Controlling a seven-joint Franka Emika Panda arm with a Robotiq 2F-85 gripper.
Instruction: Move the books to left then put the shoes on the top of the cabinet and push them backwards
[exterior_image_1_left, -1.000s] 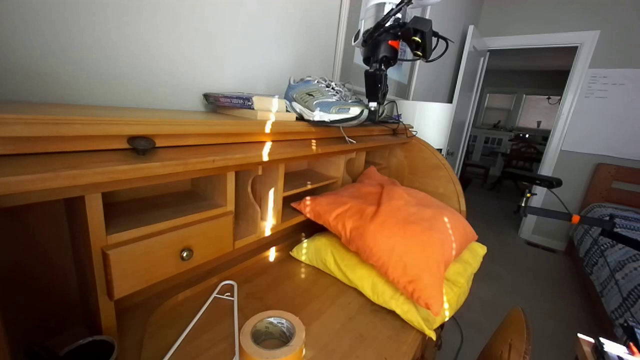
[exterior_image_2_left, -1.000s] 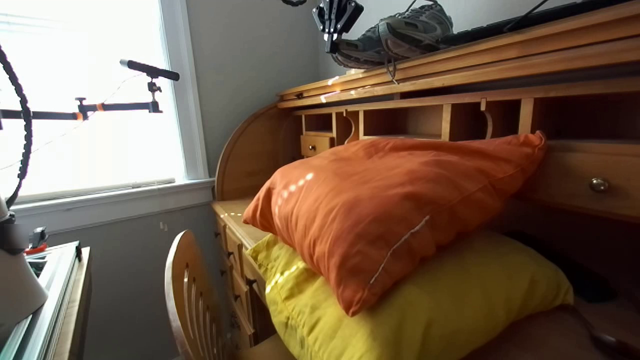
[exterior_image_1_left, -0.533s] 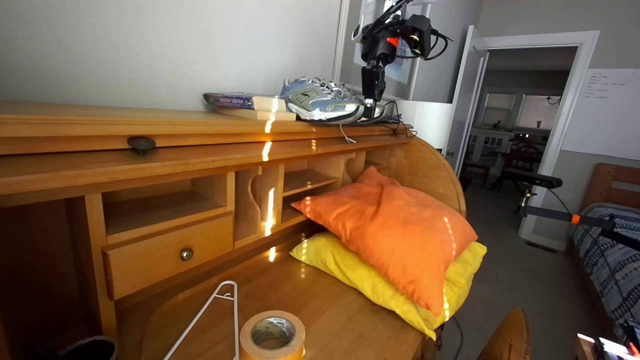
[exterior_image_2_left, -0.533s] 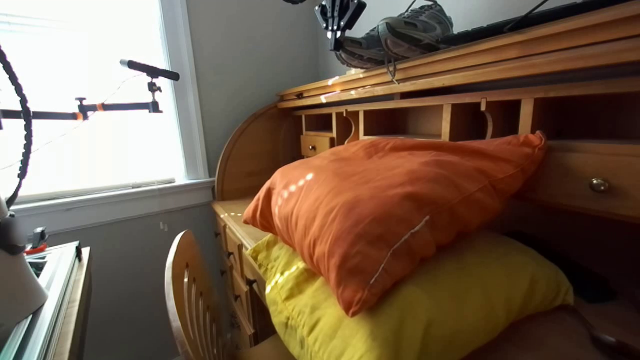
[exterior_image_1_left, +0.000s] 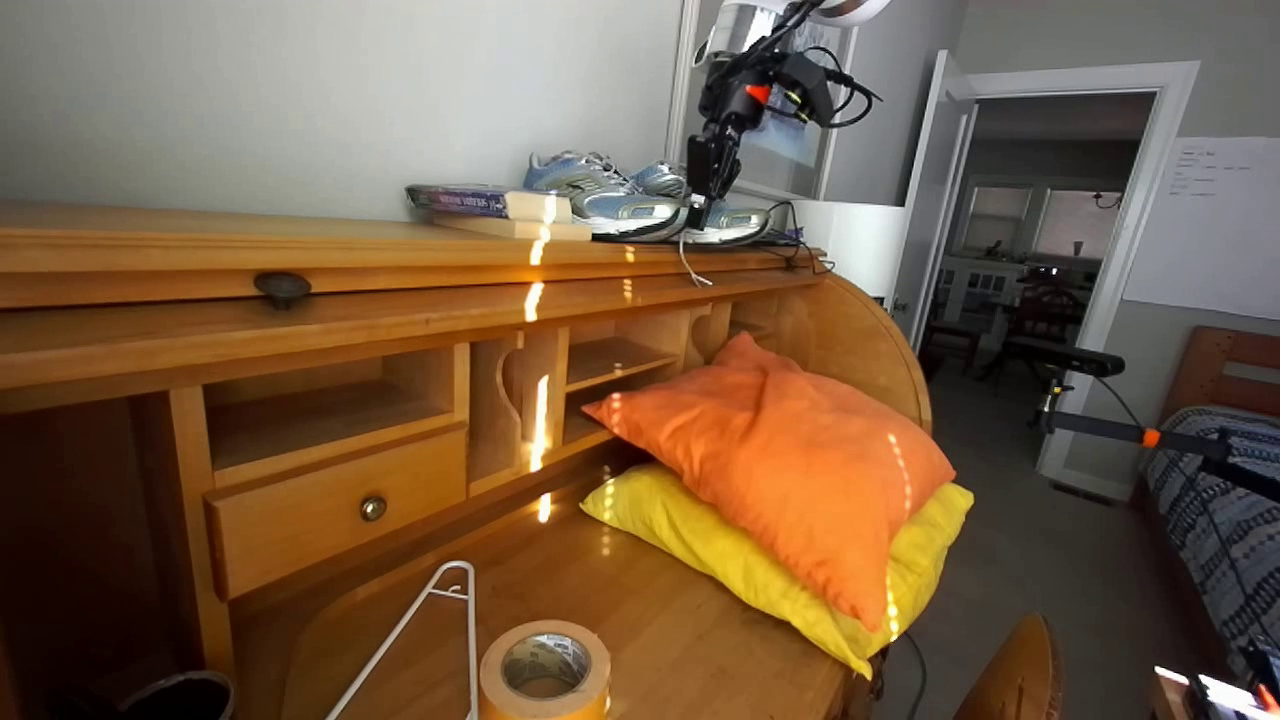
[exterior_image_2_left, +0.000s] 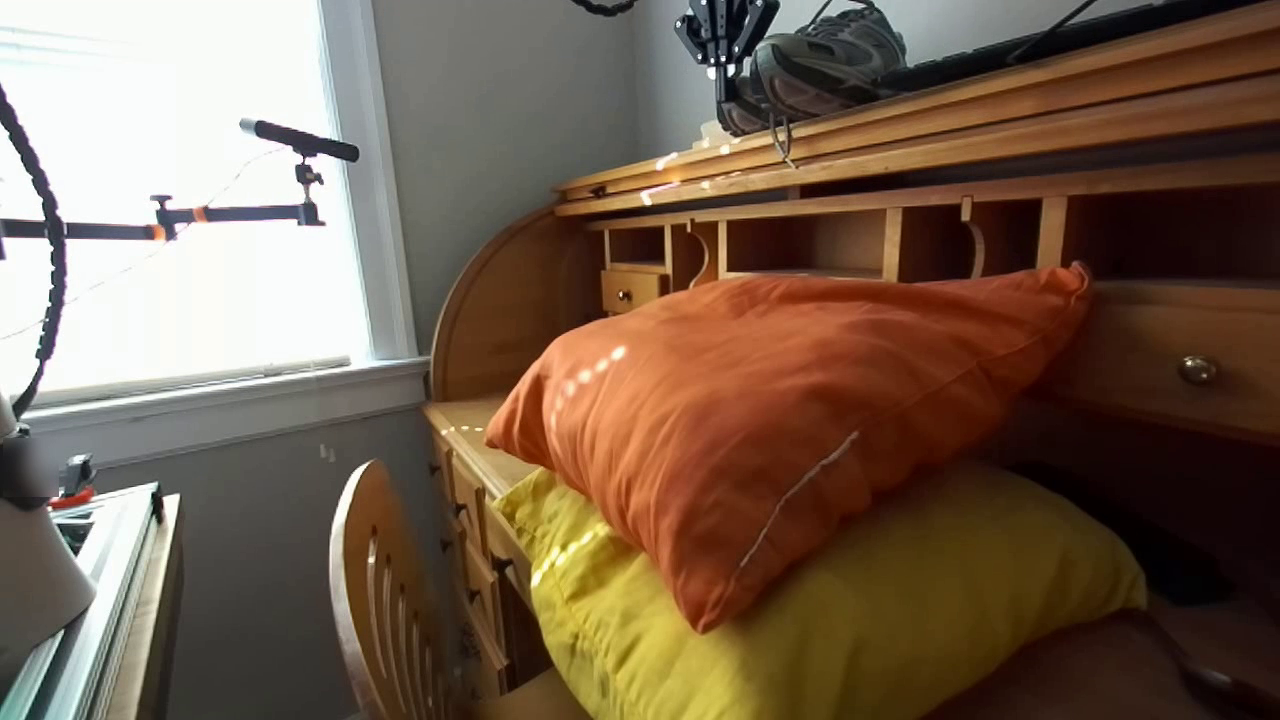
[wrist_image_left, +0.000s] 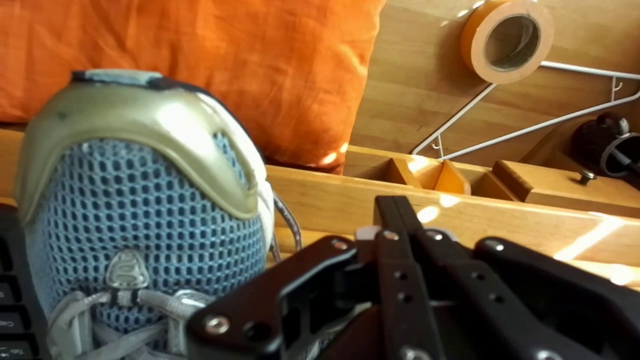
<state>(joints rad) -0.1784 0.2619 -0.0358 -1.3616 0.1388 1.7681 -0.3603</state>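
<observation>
two steps likely done, push perhaps unfinished

in an exterior view, the shoes (exterior_image_1_left: 625, 210) are seen at upper centre, atop the cabinet (exterior_image_1_left: 400, 312), with the books (exterior_image_1_left: 490, 205) just left of them. the gripper (wrist_image_left: 394, 202) is closed, nothing held, by their toes. only the backward push is judged left.

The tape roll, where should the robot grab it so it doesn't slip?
Probably one wall of the tape roll, coming straight down from above, with one of the jaws in the hole and the other outside. It's a ring lying flat, hole facing up, so a wall should pinch easily. I'd choose the wall farthest from the white hanger close by.
</observation>
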